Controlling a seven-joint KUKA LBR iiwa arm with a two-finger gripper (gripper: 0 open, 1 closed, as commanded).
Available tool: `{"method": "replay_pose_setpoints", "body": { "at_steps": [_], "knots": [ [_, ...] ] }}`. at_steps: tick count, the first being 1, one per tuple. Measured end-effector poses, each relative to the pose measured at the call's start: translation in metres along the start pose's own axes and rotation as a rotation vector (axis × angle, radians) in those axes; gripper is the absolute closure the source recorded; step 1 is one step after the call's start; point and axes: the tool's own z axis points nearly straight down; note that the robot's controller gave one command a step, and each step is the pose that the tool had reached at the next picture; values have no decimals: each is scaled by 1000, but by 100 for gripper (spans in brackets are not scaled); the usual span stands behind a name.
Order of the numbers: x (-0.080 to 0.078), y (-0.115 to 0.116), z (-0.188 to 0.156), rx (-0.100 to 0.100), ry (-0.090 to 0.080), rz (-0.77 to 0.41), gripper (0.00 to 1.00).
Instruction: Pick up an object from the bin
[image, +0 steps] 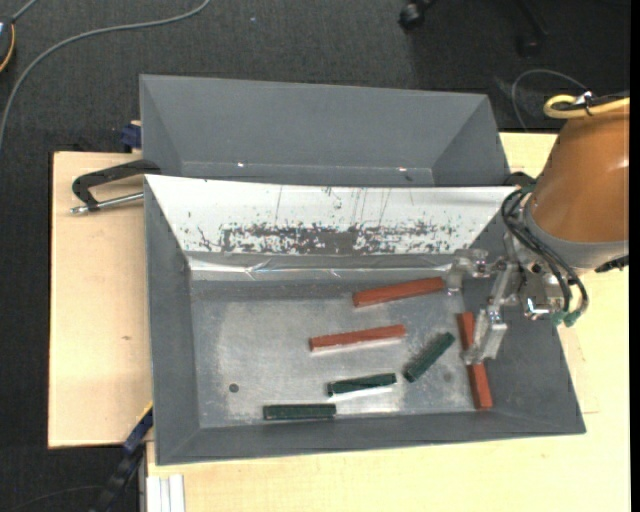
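My gripper (489, 338) hangs low over the right end of the bin floor, close to the right wall. Directly under it lies a red stick (481, 386), pointing toward the front wall, with its upper part partly hidden by the gripper. Just left of the gripper a dark green stick (428, 357) lies at a slant. Another red stick (398, 292) rests along the foot of the back wall, its right end near the gripper's body.
Further left on the floor lie a red stick (357, 339), a dark green stick (362, 384) and a second dark green stick (299, 411) by the front wall. The arm's orange cover and cables sit above the right rim.
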Motion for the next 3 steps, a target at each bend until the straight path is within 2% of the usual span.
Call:
{"method": "replay_pose_setpoints", "body": {
  "at_steps": [1, 2, 3],
  "knots": [
    [-63, 13, 173, 2, -8, -490, 0],
    [-37, 57, 172, 1, -6, -604, 0],
    [-39, 55, 170, 4, -13, -602, 100]
  ]
}}
